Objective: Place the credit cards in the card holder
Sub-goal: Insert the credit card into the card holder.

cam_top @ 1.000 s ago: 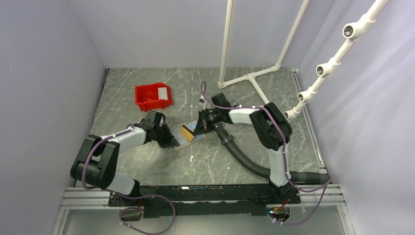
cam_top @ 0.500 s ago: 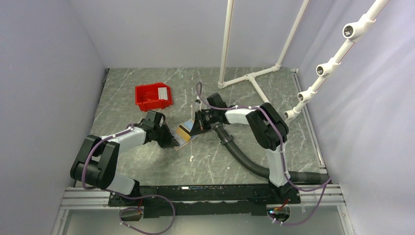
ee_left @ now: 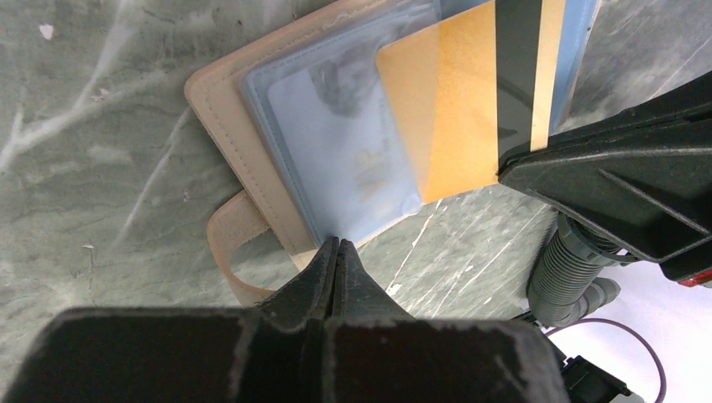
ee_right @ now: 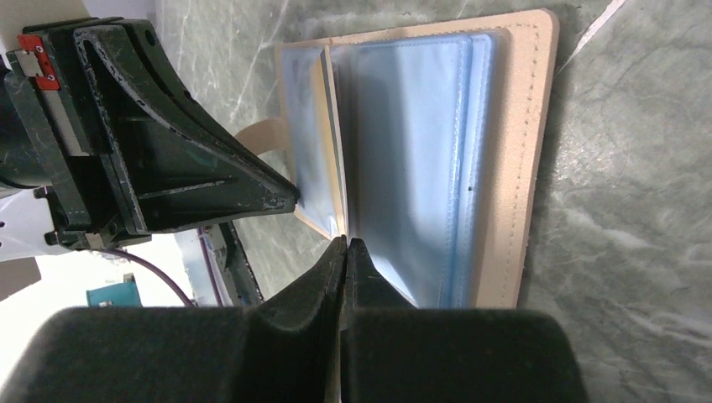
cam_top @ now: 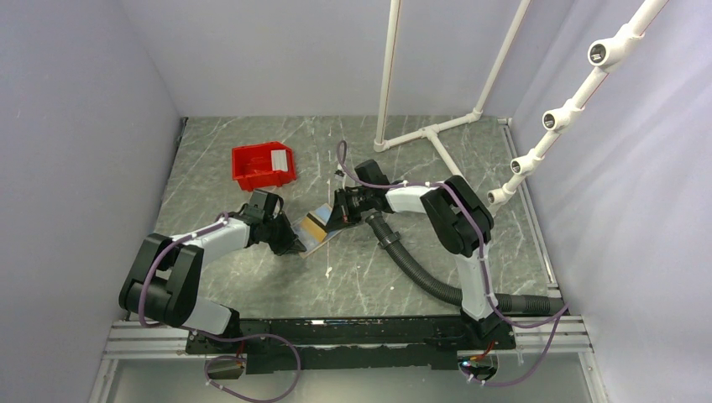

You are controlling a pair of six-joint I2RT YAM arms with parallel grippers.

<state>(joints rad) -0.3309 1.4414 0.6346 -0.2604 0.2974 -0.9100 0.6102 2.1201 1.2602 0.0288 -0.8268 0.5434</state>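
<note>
The tan card holder [cam_top: 309, 235] lies open on the table, its clear sleeves [ee_right: 420, 168] fanned out. My left gripper [cam_top: 294, 243] is shut on the holder's near edge [ee_left: 336, 245], beside its strap loop [ee_left: 231, 269]. My right gripper [cam_top: 334, 220] is shut on the gold-brown card [ee_left: 453, 109], which has a black stripe and sits partly inside a sleeve. In the right wrist view the card is edge-on [ee_right: 333, 143] above my shut fingertips [ee_right: 344, 243]. A pale blue-grey card [ee_left: 336, 134] lies inside a sleeve. A whitish-grey card [cam_top: 280, 158] stands in the red bin.
The red bin [cam_top: 256, 168] sits at the back left. A white pipe frame [cam_top: 428, 134] stands on the table at the back right. A black corrugated hose [cam_top: 420, 269] runs under the right arm across the table.
My right gripper has moved a little to the left with the gold-brown card, sliding it further into the holder. The left gripper has stayed put.
</note>
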